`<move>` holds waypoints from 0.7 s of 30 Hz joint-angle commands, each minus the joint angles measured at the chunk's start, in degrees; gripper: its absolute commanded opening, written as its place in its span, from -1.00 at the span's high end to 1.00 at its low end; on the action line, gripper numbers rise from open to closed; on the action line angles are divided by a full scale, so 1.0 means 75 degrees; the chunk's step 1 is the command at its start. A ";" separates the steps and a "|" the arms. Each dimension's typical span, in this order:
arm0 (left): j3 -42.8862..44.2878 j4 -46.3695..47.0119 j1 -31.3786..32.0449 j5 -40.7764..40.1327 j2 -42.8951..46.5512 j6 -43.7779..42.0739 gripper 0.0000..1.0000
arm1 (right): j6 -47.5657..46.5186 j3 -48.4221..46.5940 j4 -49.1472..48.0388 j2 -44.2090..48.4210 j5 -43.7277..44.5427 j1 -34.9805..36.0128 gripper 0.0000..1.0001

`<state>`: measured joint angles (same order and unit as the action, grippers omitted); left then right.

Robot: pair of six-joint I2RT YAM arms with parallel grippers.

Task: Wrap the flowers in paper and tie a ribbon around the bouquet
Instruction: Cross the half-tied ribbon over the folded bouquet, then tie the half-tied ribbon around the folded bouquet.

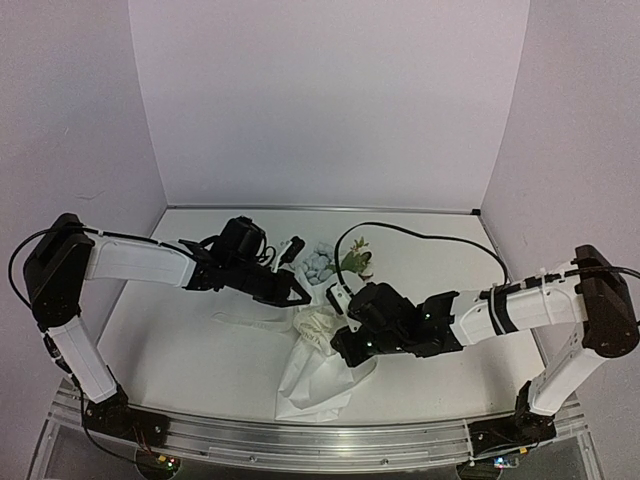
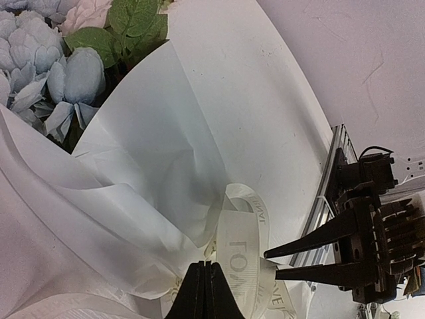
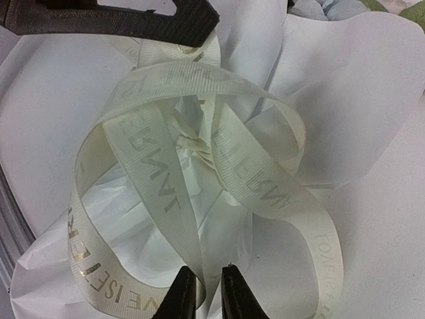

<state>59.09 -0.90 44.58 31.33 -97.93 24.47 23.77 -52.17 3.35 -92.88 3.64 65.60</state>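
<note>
**Though wrapped, bouquet (image 1: 310, 390) lacks a finished bow**

On the worktop (image 1: 180, 340), paper (image 2: 153, 133) encloses flowers (image 2: 66, 80). The ribbon (image 3: 159, 173) is looped loosely round the middle and the bow looks unfinished. Left pincer (image 2: 204, 269) pressed together by a loop; right pincer (image 3: 207, 271) narrowly spread, empty.

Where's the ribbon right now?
In the top view the ribbon is near the centre of the table, looped at the pinched middle of the paper, just below the blue flowers.

Wht table (image 1: 190, 365) w/ bouquet (image 1: 313, 385), ribbon (image 1: 245, 320)
</note>
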 commanded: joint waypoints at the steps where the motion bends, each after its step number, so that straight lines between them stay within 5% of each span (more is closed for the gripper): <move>1: -0.0045 0.0298 0.0021 0.0013 0.0404 -0.0040 1.00 | -0.0084 -0.0362 -0.0059 0.0044 0.0277 0.0019 0.80; 8: -0.0097 0.0343 0.0021 -0.0015 0.0445 -0.0052 1.00 | -0.0007 -0.0357 -0.0071 0.0159 0.0368 0.0019 1.00; 21: -0.0231 0.0414 0.0021 -0.0264 0.0572 0.0028 1.00 | -0.0018 -0.0283 0.0308 0.0559 0.0653 0.0018 1.00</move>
<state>58.22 -0.78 44.58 30.32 -96.21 24.49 23.73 -52.88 4.88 -91.32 6.73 65.60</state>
